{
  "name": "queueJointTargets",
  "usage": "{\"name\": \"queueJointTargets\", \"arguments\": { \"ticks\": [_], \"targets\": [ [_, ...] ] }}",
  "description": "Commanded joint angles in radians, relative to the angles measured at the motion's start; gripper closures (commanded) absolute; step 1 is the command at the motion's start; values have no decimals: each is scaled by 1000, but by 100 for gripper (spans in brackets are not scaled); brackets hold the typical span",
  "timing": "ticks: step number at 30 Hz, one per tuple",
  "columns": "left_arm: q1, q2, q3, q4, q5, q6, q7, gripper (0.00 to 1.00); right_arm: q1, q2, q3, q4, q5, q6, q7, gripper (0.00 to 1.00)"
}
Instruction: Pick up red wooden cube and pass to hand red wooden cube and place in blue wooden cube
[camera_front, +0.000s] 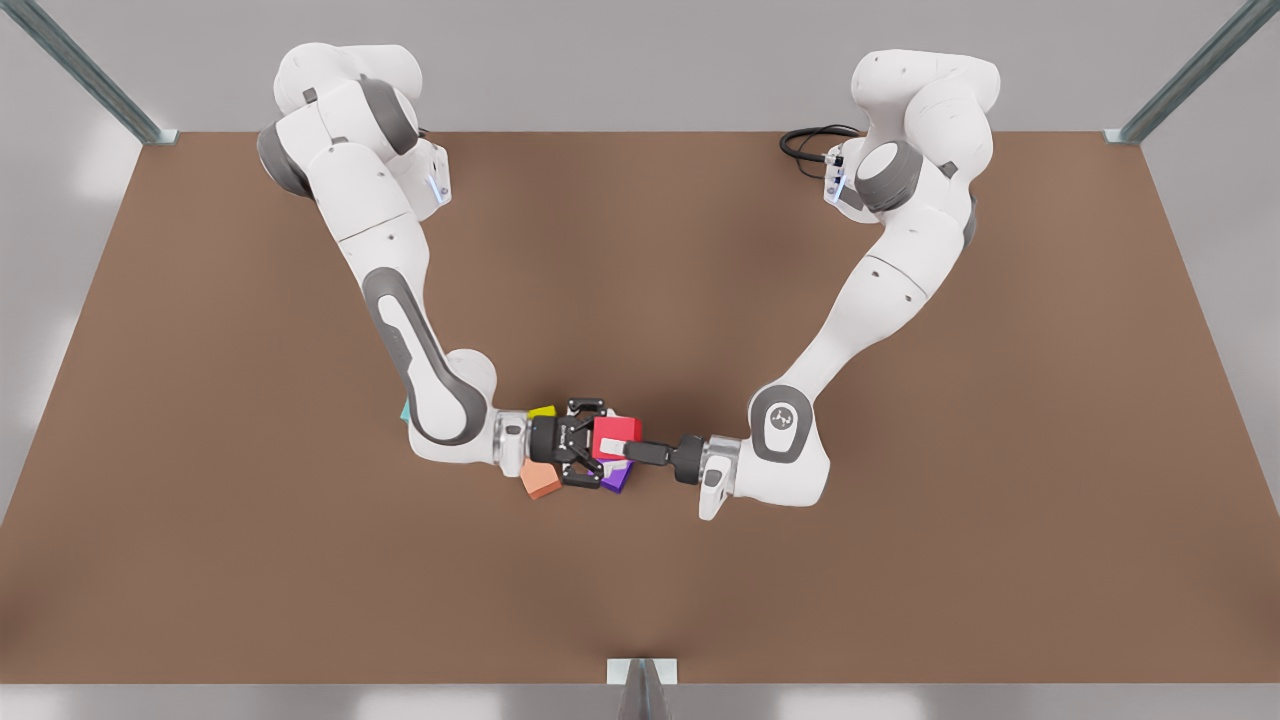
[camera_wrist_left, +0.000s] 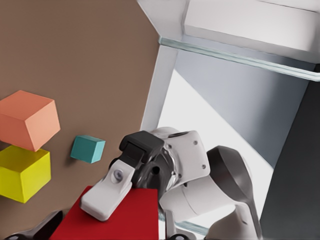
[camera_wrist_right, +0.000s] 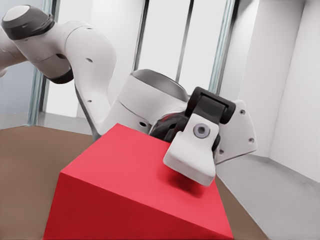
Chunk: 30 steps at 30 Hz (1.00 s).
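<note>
Cube (camera_front: 617, 430) between left claw (camera_front: 624, 448), right claw (camera_front: 598, 441)

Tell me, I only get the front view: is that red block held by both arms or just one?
Observer: Both, it seems. The left wrist view shows a white finger of the right gripper flat on the red wooden cube.
Operator: And the other arm?
Observer: In the right wrist view, a finger of the left gripper lies on a face of the cube too.
Operator: What's the bluish bit behind the arm?
Observer: The blue wooden cube, on the table, apart from the orange cube and the yellow cube.
</note>
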Motion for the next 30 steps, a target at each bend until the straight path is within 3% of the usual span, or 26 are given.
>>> {"name": "queueJointTargets", "arguments": {
  "ticks": [1, 11, 14, 15, 18, 19, 22, 23, 24, 27, 30],
  "targets": [
    [0, -2, -1, 0, -4, -3, 35, 0, -1, -1, 1, 1, 13, -4, -61, 53],
    [103, -33, -1, 0, 10, -134, -2, 0, -34, -8, -2, 1, 0, -19, -64, 51],
    [192, -47, 2, 2, 37, -248, -11, 0, -68, -23, -16, 8, -111, -21, -52, 51],
    [252, -73, 4, 2, 138, -308, -55, 0, -68, -23, -28, 8, -155, -15, -33, 51],
    [436, -258, -11, 9, 839, -658, -139, 0, -91, -69, -51, 5, -400, -13, 152, 52],
    [399, -354, -17, 6, 1160, -750, -143, 0, -99, -95, -62, 7, -502, -15, 211, 52],
    [362, -464, -42, 8, 1287, -851, -292, 0, -122, -153, -105, 8, -781, -16, 332, 52],
    [220, -784, 294, -361, 1182, -626, -223, 0, -122, -166, -137, 11, -865, -18, 340, 52],
    [-70, -1050, 689, -744, 988, -322, -99, 0, -122, -167, -166, 28, -925, -18, 341, 52],
    [-57, -944, 684, -638, 1016, -449, -93, 0, -122, -169, -254, 62, -1097, -24, 350, 52],
    [-49, -944, 684, -557, 947, -627, -96, 0, -169, -166, -307, 76, -1217, -35, 317, 52]
  ]
}}
